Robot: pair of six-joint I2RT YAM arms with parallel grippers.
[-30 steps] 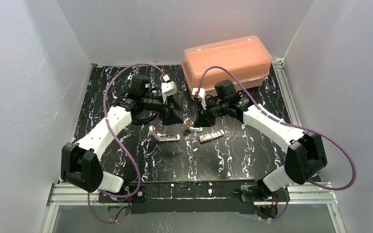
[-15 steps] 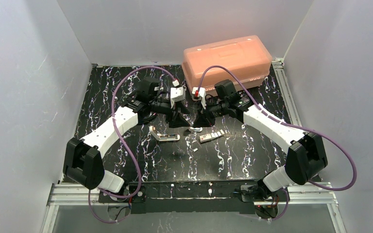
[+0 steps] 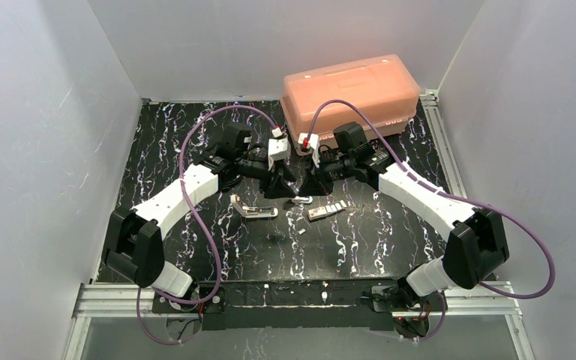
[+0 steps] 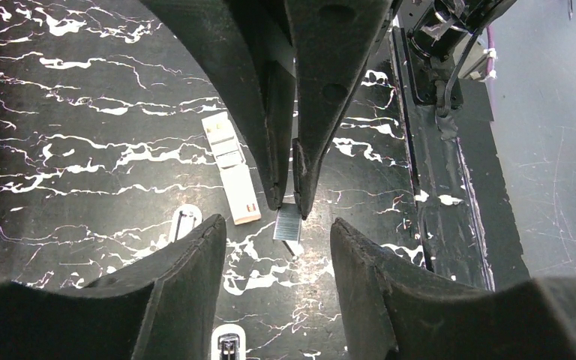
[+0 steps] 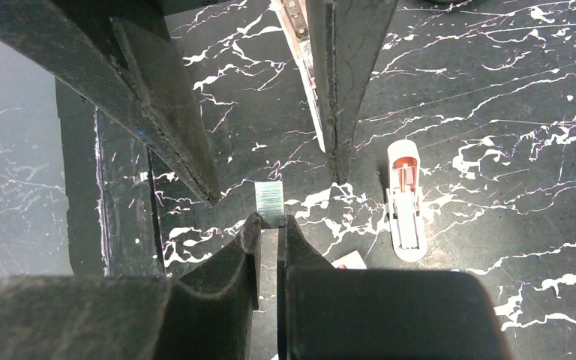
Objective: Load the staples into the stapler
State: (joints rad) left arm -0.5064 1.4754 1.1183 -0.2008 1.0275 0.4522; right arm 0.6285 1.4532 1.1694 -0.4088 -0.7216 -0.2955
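My right gripper is shut on a short silver strip of staples and holds it above the table. In the left wrist view the staples hang from the right gripper's tips. My left gripper is open, with a finger on either side of the strip and a gap on both sides. From above, the left gripper and the right gripper meet tip to tip. The white stapler lies open on the table just in front of them, its end showing a metal channel.
A whitish staple packet lies right of the stapler. A small white oblong piece lies between them. An orange plastic box stands at the back right. A dark rail runs along the table's edge.
My left arm has swung right, bringing its gripper up to the right gripper's tips and around the strip. The right gripper has stayed put, still shut on the staples.
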